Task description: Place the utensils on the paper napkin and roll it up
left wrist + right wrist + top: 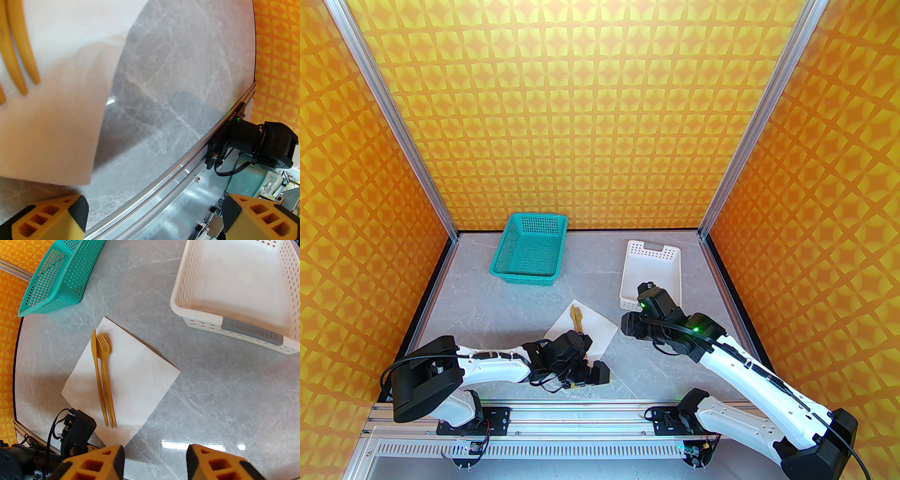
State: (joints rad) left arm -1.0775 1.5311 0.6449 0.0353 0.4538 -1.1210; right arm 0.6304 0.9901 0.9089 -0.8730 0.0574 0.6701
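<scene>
The white paper napkin lies flat on the grey table, turned like a diamond. Tan utensils rest side by side along its left half: a fork and a flat blade-like piece. In the top view the fork shows on the napkin. My left gripper is open just off the napkin's near corner, with the utensils' tan tips at upper left. My right gripper is open and holds nothing. It hovers just off the napkin's right corner. From above, the left gripper sits below the napkin.
A teal perforated basket stands at the back left. A white perforated basket stands at the back right, next to the right wrist. An aluminium rail runs along the table's near edge. Orange patterned walls enclose three sides.
</scene>
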